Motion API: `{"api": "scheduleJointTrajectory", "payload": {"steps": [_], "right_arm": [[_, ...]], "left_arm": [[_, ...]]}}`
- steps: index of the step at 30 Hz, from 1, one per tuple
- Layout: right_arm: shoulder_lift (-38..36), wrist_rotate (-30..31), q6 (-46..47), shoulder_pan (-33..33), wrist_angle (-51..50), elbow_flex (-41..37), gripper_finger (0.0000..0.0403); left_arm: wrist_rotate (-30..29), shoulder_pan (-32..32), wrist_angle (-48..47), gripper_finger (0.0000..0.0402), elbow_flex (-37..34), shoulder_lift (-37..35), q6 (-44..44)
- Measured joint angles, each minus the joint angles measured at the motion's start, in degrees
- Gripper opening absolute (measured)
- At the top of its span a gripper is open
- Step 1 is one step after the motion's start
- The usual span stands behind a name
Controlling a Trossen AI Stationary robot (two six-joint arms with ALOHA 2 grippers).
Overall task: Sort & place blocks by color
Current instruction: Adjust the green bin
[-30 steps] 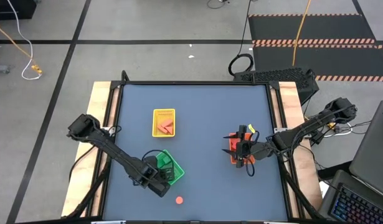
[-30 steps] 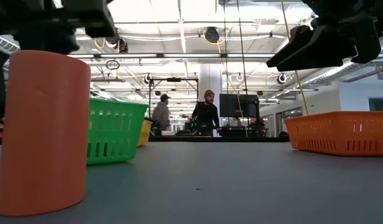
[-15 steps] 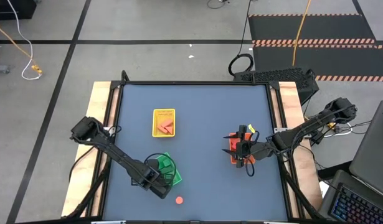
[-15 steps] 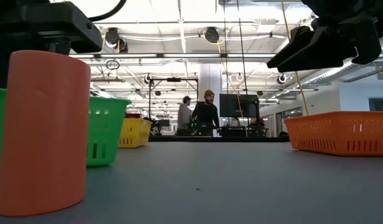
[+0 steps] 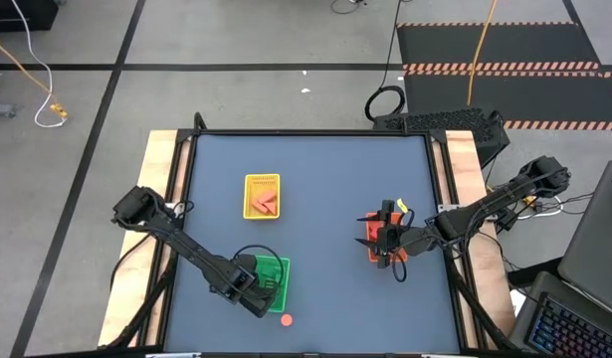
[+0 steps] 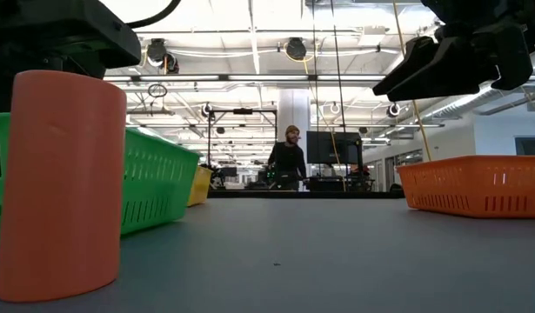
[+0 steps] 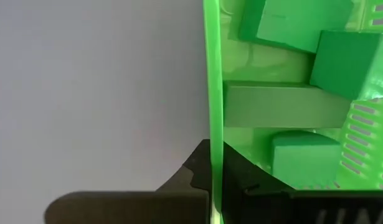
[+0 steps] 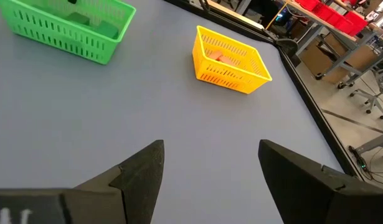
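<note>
High view: left hand [image 5: 254, 294] clamped on green tray [image 5: 271, 270] rim, near table [image 5: 315, 189] front edge; round salmon block [image 5: 287, 319] just in front. Yellow tray [image 5: 263, 194] holds salmon blocks. Right hand [image 5: 387, 245] above red tray [image 5: 371, 251].

Left wrist view: fingers [image 7: 197, 174] pinch tray wall; green blocks [image 7: 340, 62] inside.

Right wrist view: right hand fingers [image 8: 141, 174] spread, empty.
</note>
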Motion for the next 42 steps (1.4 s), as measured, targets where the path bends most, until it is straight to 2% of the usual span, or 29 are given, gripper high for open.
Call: {"api": "scheduleJointTrajectory", "payload": {"steps": [12, 19, 33, 42], "right_arm": [[0.0, 0.0, 0.0, 0.0, 0.02, 0.0, 0.0254], [0.0, 0.0, 0.02, -0.01, 0.03, 0.0, 0.0254], [0.0, -0.02, 0.02, -0.02, 0.83, 0.0, 0.0254], [-0.02, -0.02, 0.02, 0.0, 0.81, 0.0, 0.0254]], "left_arm": [[0.81, -4.3, -3.13, 0.0004, 0.0, -0.02, -9.36], [1.09, -4.41, -2.96, 0.0004, 0.0, -0.02, -10.89], [1.64, -3.15, -2.72, 0.008, -0.02, -0.02, -9.07], [2.1, -3.15, -4.39, 0.0087, -0.04, -1.51, -9.85]]}}
